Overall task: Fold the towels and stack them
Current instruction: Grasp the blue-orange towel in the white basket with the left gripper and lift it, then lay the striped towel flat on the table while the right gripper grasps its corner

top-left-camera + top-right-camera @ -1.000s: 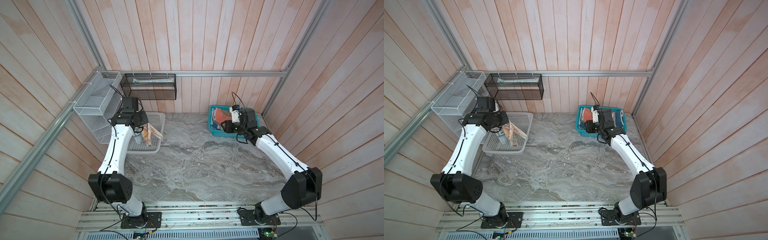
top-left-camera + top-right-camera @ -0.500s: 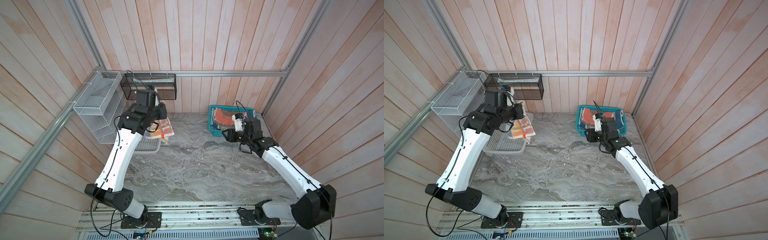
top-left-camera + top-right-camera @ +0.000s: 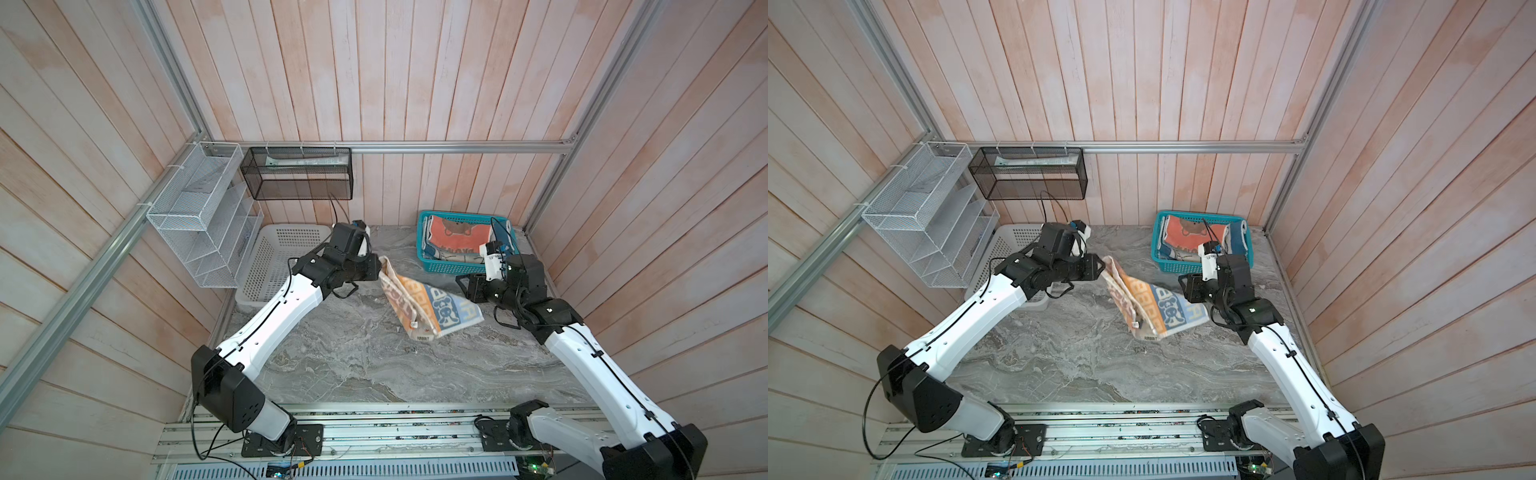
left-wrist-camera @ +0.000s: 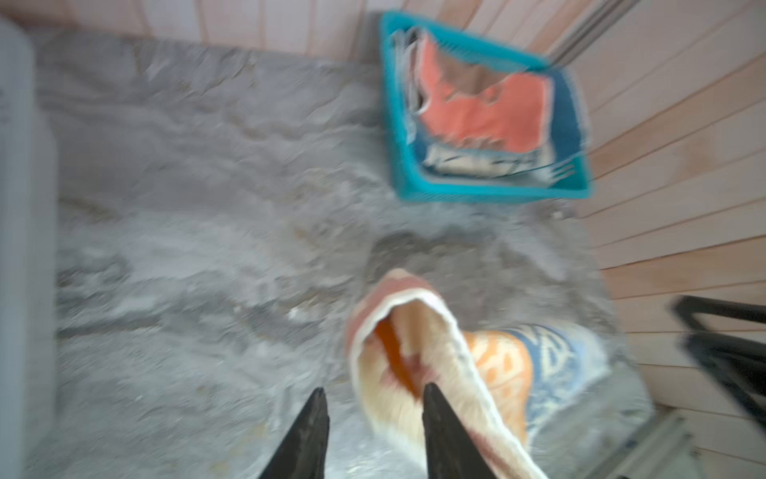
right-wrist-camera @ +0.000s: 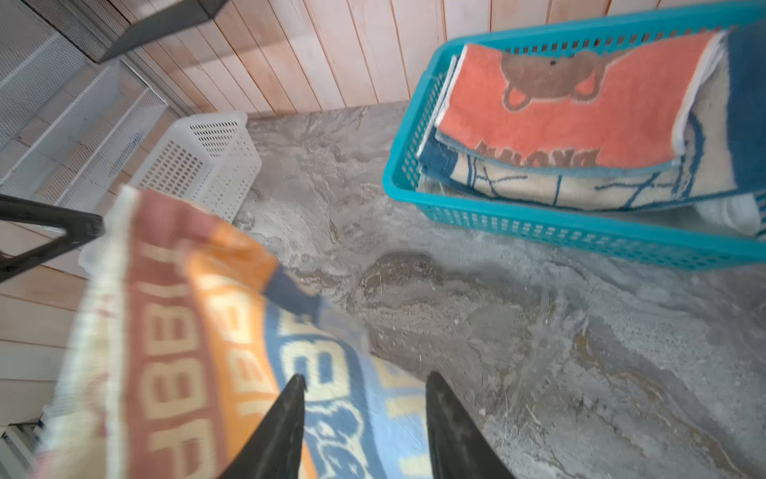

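The grey marbled bench [image 3: 332, 357] is taking up the floor of the wooden-walled cell in both top views. A white wire rack [image 3: 195, 216] is hanging on the side wall and a black mesh basket [image 3: 299, 174] is hanging on the back wall. A white plastic basket [image 3: 270, 266] is sitting on the bench below the rack, at the back corner on the left arm's side. A teal basket [image 3: 444, 266] is sitting at the back on the right arm's side.

The block-lettered towel [image 3: 428, 303], in orange, blue and cream, is falling crumpled between the two arms, in front of the teal basket and apart from it. One corner is right at the tip of the left gripper [image 3: 376, 266], and the rest is sloping down toward the bench. It is blurring in both wrist views.

The coral-orange towel [image 3: 457, 237] is lying folded on top inside the teal basket, with the blue-cream towel [image 5: 539, 182] lying folded under it.

In the left wrist view the jaws of the left gripper are standing apart, bare bench is showing between them, and the towel's edge is passing just beside one finger [image 4: 439, 414]. The right gripper [image 5: 367, 376] is hovering over the towel's blue end, its jaws likewise apart and gripping nothing.
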### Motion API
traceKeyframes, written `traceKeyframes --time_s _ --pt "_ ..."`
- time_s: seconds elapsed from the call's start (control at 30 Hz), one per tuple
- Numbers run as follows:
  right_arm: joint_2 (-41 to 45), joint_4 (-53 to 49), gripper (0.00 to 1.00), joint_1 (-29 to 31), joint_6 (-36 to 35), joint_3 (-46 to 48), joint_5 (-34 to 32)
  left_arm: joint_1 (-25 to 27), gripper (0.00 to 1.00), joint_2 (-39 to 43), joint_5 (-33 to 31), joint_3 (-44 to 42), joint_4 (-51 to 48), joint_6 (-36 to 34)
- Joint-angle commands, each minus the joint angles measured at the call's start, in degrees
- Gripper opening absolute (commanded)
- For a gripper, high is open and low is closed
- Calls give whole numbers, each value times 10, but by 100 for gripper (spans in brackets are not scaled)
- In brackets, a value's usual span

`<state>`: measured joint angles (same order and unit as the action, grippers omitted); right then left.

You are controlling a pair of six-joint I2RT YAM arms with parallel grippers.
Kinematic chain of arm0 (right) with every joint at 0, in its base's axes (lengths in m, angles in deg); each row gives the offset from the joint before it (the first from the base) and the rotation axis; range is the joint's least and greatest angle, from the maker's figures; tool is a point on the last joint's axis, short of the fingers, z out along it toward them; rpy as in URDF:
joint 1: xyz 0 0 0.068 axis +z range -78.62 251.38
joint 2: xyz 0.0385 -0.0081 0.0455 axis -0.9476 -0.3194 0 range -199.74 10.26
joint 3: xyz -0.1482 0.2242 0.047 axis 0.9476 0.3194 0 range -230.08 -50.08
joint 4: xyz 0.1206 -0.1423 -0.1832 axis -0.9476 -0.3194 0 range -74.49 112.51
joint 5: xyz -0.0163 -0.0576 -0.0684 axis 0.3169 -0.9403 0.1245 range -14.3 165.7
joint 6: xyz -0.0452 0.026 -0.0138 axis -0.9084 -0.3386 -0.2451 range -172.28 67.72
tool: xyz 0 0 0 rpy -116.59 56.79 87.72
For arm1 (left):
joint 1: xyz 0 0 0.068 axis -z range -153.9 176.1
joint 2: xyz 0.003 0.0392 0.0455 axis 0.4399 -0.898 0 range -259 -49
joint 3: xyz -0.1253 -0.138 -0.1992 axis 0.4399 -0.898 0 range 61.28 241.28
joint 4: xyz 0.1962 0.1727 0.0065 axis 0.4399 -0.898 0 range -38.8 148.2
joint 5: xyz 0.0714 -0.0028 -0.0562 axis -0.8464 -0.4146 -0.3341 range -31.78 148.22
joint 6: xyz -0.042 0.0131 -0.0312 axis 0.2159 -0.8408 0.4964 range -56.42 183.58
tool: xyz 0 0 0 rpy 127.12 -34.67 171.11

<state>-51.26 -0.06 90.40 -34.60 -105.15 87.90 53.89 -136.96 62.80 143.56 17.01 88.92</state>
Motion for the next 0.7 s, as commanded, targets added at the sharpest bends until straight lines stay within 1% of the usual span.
traceKeyframes --time_s 0.0,0.1,0.2,0.3,0.43,0.47,0.53,0.57,0.6,0.67 --pt "-17 -18 49 -2 7 41 26 -39 48 -10 -11 -32 -14 33" --pt "-32 -3 49 -3 15 75 37 -26 48 -8 -28 -42 -28 32" --pt "-50 16 49 -3 20 113 37 14 48 8 -40 -72 1 36" --pt "-74 18 49 -2 19 139 26 78 48 13 -38 -114 48 53" --pt "-104 -23 51 -3 32 150 -23 176 48 -12 -13 -163 103 102" --pt "-103 -30 52 -4 37 157 -42 199 48 -22 -13 -170 109 114" --pt "-99 -55 55 -4 74 168 -110 247 48 -47 -27 -175 105 141" --pt "-96 -57 57 -3 82 169 -123 263 48 -61 -37 -175 99 154" --pt "-94 -57 58 -6 86 166 -121 294 49 -76 -45 -174 90 167" --pt "-92 -59 60 -14 103 163 -117 325 50 -111 -49 -166 82 185"
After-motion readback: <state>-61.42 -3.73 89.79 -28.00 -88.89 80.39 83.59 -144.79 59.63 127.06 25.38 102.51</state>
